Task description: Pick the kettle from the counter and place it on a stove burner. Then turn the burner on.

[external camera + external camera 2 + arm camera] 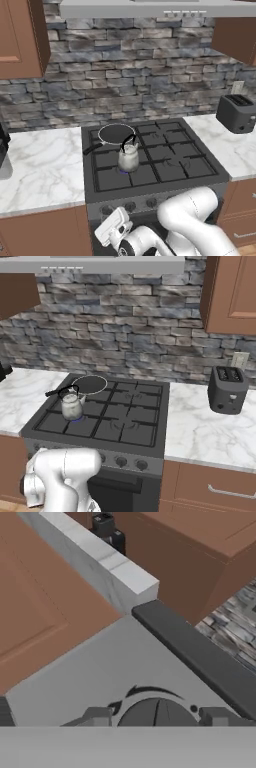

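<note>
Kettle point(128, 158) sits upright on the front-left stove burner point(121, 175), just in front of the frying pan point(115, 134), with a small blue flame under it. My gripper point(155, 714) is down at the stove's front panel, fingers point(97, 716) on either side of a round dark knob point(156, 713). My jaws stand apart around that knob; whether they press it I cannot tell. The marble counter point(40, 170) lies left and right, and a toaster point(236, 113) stands on the right stretch.
</note>
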You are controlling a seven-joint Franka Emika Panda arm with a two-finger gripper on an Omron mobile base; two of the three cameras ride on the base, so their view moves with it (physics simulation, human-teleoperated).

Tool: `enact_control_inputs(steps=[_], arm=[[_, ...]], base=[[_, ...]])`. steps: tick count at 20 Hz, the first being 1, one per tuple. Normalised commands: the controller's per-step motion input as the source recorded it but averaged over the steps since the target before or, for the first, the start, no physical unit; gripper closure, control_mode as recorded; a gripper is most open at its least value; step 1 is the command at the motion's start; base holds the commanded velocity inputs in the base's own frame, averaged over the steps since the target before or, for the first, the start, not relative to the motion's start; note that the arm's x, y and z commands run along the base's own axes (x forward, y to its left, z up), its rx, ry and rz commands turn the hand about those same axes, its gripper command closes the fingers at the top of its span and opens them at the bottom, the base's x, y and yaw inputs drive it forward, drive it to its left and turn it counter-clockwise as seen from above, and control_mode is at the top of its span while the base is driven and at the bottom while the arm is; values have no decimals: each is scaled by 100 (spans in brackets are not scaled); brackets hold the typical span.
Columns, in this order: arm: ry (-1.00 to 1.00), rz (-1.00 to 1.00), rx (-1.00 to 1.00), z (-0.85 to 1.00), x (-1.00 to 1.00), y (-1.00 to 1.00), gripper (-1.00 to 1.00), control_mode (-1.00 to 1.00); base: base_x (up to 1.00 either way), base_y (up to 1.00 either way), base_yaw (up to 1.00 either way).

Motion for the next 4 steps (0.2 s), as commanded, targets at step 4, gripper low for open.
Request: enact_control_inputs(steps=[4], arm=[[4,8,-5,-6,-2,0,100,-100]], base=[[0,0,0]])
